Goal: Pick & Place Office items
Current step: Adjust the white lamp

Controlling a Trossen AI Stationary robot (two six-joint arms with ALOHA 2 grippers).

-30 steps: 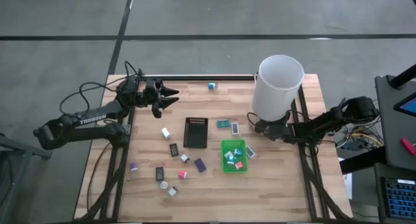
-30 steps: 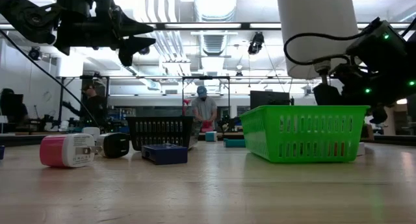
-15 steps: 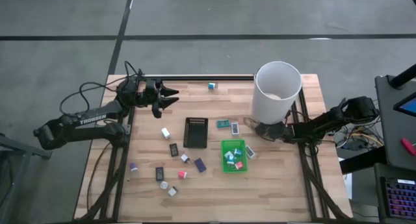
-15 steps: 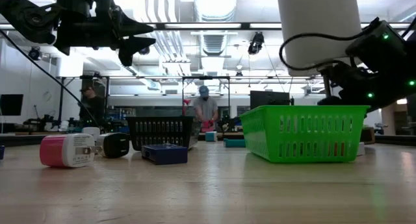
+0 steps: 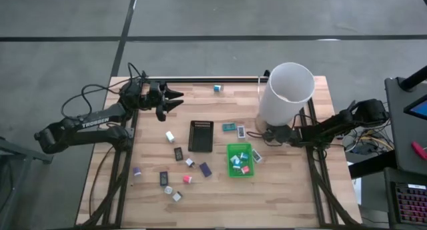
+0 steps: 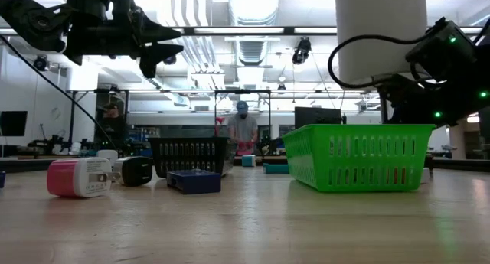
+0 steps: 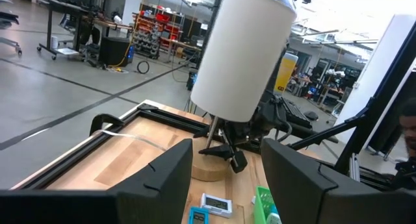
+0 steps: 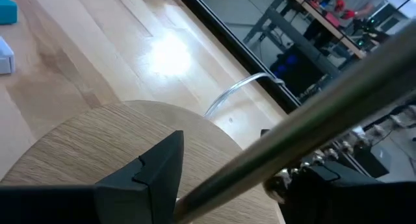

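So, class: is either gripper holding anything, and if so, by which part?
The right gripper holds nothing: its fingers are part open around the white-shaded lamp's thin metal stem, just above the wooden base. The left gripper is open and holds nothing.

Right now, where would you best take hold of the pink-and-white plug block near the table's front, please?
Probably across the pink charger block's two long flat sides, coming straight down from above: it lies flat on the table, clear of its neighbours, with prongs sticking out one end.

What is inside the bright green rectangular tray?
The bright green rectangular tray holds several small office items: white, teal and pink-red pieces lying close together. Anything lying under them is covered. In the low view its wall hides them.
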